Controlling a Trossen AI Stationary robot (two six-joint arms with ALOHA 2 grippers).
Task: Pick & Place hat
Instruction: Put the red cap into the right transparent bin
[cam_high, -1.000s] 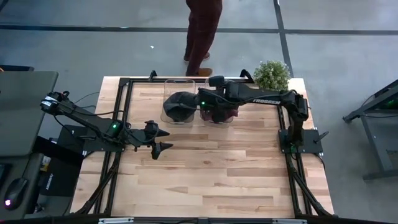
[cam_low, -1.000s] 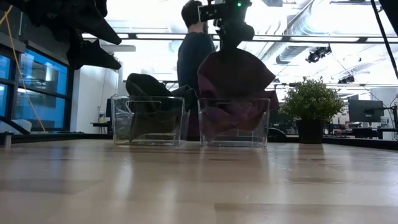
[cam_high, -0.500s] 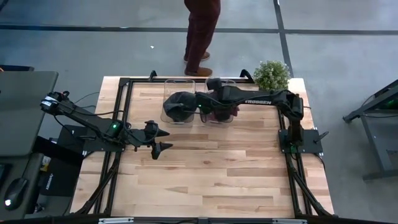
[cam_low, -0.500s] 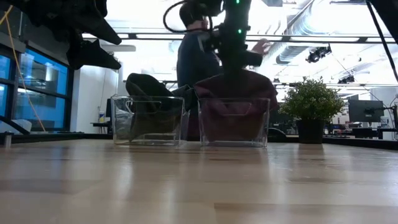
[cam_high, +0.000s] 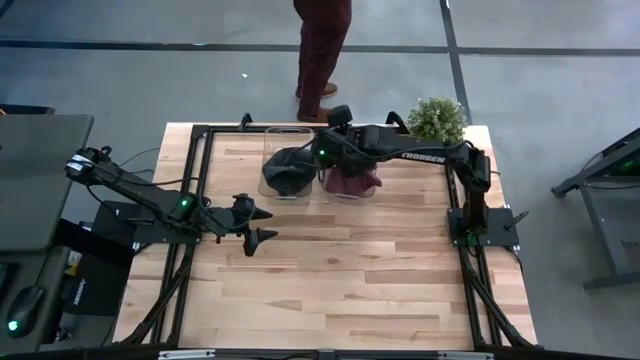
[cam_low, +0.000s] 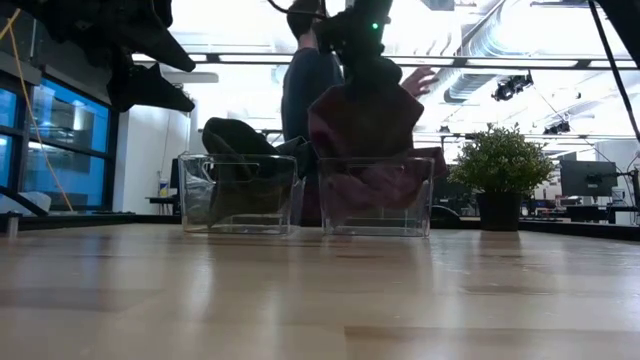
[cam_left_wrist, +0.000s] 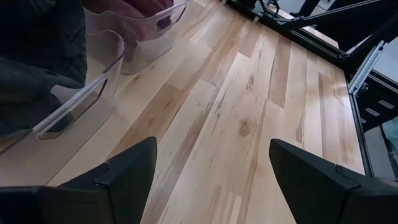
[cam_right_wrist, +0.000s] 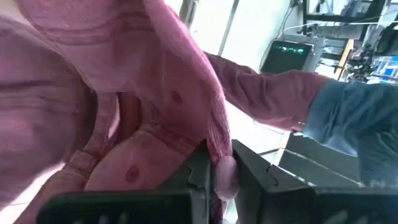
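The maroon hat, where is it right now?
The maroon hat hangs pinched in the right gripper, partly inside the right-hand clear bin at the table's far edge, between the dark hat's bin and the potted plant.

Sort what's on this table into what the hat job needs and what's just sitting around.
Part of the job:
- maroon hat, pinched in the right gripper above its bin
- right clear bin
- dark hat in the left clear bin
- left gripper, open, waiting over bare table

Just there:
- potted plant
- person beyond the table
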